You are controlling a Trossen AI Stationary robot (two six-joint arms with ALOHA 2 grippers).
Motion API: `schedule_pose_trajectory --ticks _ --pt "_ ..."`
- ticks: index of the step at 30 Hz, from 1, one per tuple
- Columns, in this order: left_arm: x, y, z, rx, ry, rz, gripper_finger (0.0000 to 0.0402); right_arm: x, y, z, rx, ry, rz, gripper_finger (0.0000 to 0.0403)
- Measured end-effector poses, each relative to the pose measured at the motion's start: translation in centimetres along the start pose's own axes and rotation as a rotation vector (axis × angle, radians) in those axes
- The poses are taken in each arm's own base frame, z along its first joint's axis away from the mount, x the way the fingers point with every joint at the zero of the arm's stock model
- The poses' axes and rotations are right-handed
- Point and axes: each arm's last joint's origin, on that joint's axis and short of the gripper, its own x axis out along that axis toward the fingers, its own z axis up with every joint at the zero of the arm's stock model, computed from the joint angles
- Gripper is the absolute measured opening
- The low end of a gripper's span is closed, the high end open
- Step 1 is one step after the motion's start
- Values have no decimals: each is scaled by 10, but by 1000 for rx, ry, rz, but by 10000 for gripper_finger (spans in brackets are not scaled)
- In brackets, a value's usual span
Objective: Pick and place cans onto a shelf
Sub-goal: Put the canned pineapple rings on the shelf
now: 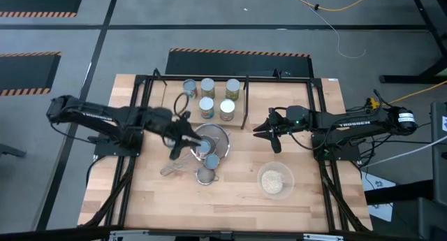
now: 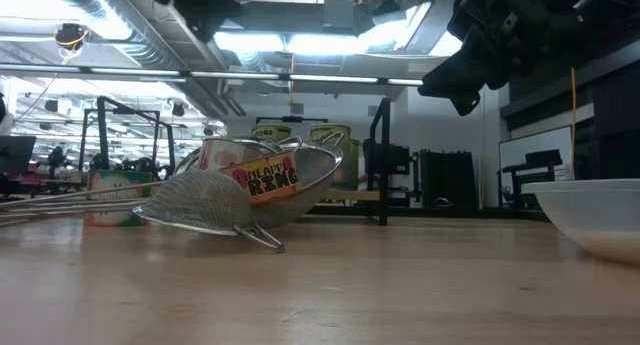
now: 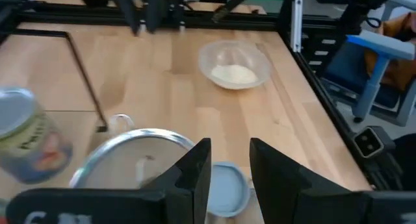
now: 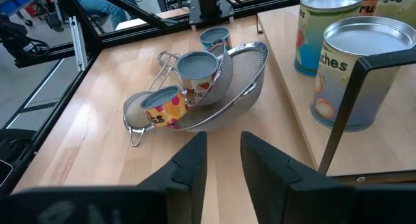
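**Blue-topped can under left fingers, not yet gripped**

Nearest the lens: left gripper, fingers spread, high above a blue-topped can. Beside it, the large mesh strainer, with one more short can leaning inside. Likely light, rigid, smooth-sided, slippery; best pinched across the side wall below the rim. Five cans already on the shelf. Right gripper hovering over the counter, fingers slightly apart, empty.
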Motion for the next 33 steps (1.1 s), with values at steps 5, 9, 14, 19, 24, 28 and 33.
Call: schedule_pose_trajectory --ticks 5,9,14,19,24,28,33 --pt "11 -33 -6 22 5 13 99 0 0 0 0 0 0 98" --pt "27 -57 -16 32 25 40 99 0 0 0 1 0 0 98" --pt "50 -81 -34 85 59 91 99 0 0 0 1 0 1 98" --pt "72 -95 -54 138 89 175 99 0 0 0 1 0 1 98" --pt "89 -99 -70 174 125 233 98 0 0 0 0 0 1 98" --pt "102 -100 -80 182 140 241 98 0 0 0 -6 0 1 98" --pt "114 -101 -90 188 144 256 98 0 0 0 -23 0 1 98"
